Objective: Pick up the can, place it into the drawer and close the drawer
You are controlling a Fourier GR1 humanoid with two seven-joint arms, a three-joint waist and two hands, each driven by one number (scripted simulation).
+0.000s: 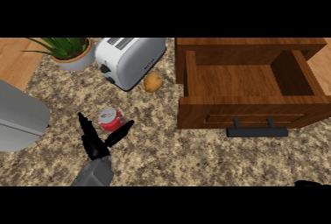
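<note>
Can (112, 119) between left hand's (97, 146) spread, straight fingers, seemingly untouched; drawer (249, 81) open.

1. You look down on a speckled granite counter (194, 153).
2. Wooden flooring (16, 57) shows at your upper left.
3. A grey appliance (19, 116) sits at the left edge.

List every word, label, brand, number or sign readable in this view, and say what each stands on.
None can be read.
Red can: a pale patch on its side, too blurred to read as text.
Toaster: no legible marking.
Drawer: plain wood front and black handle, no lettering.
Grey appliance at the left edge: no lettering shows.
</note>
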